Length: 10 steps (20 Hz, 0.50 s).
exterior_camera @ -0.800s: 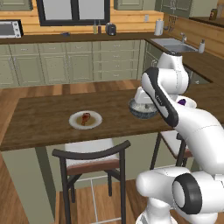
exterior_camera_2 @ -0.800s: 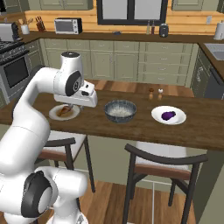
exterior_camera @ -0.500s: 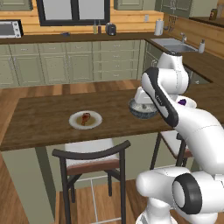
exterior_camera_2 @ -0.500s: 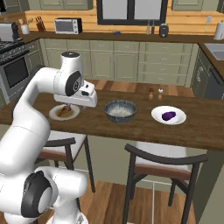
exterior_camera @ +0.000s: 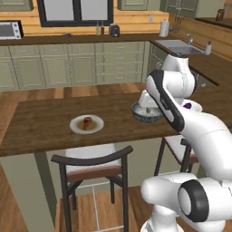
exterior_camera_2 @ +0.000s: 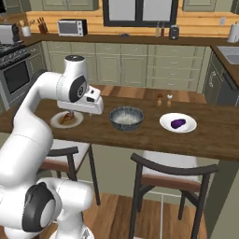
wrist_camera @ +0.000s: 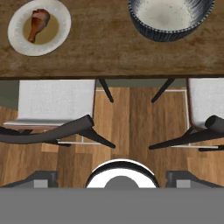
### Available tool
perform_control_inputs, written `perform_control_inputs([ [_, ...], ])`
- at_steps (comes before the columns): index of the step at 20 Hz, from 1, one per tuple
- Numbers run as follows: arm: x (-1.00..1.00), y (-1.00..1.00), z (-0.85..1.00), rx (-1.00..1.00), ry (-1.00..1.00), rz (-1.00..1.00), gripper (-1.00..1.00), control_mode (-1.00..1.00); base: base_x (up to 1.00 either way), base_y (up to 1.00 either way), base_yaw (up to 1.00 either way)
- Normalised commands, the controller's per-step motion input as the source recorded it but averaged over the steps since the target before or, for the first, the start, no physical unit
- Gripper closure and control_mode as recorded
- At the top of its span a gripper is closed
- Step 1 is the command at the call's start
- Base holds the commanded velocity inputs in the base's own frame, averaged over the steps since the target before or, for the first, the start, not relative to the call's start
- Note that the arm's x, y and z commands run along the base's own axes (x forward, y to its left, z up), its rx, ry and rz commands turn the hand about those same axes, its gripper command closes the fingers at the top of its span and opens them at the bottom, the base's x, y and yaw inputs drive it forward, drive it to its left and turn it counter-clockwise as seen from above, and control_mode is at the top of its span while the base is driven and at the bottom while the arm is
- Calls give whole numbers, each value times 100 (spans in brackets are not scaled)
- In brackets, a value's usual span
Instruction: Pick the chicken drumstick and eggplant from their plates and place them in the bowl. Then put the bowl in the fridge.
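Over the tabletop [exterior_camera_2: 219, 135] edge, my hand view looks straight down on two chairs [wrist_camera: 52, 131] and bare wood floor [wrist_camera: 131, 122], and both fingertips [wrist_camera: 41, 178] sit far apart at the frame's bottom corners, so the end effector [wrist_camera: 112, 180] is spread wide and empty. From the right base view I get the eggplant [exterior_camera_2: 177, 123] on its own plate [exterior_camera_2: 164, 122], right of the bowl [exterior_camera_2: 126, 118]. One plate [exterior_camera: 86, 124] carries the chicken drumstick [exterior_camera: 86, 120], well apart from the bowl, whose pale inside holds nothing. Between plate and bowl I see open wood for moving.
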Motion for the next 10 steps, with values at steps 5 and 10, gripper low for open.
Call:
perform_control_inputs([
  [5,0,0,0,0,0,0,-100,100,16,-84,1],
  [10,0,0,0,0,0,0,-100,100,56,-69,2],
])
